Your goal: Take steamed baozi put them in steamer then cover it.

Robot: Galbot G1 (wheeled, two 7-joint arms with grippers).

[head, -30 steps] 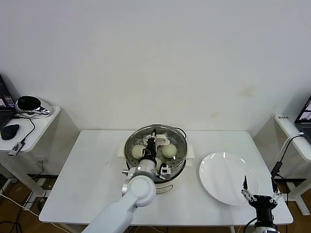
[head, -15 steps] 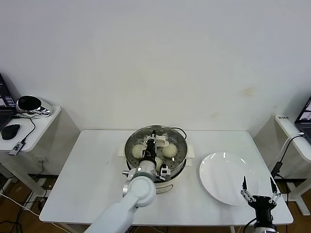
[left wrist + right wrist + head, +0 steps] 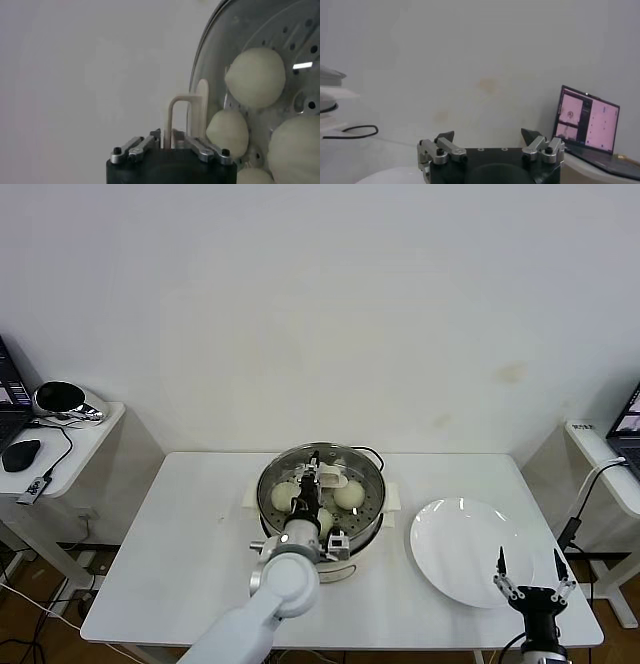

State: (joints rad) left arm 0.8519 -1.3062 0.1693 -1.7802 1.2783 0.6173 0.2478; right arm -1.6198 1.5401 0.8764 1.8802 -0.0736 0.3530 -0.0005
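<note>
Release step, by the look of it: cover (image 3: 352, 467) seated on steamer (image 3: 368, 526) mid-desk (image 3: 180, 534), baozi (image 3: 347, 495) inside under the glass. Left hand (image 3: 312, 474) low over the cover, fingers either side of its handle (image 3: 172, 117); cannot tell whether gripping or already slack. Spread wide enough to free the handle, then draw straight back, level, no sideways drag, or risk skewing the cover off the rim. Right hand (image 3: 530, 559) spread wide, empty, parked at the near desk edge by the plate (image 3: 465, 554).
</note>
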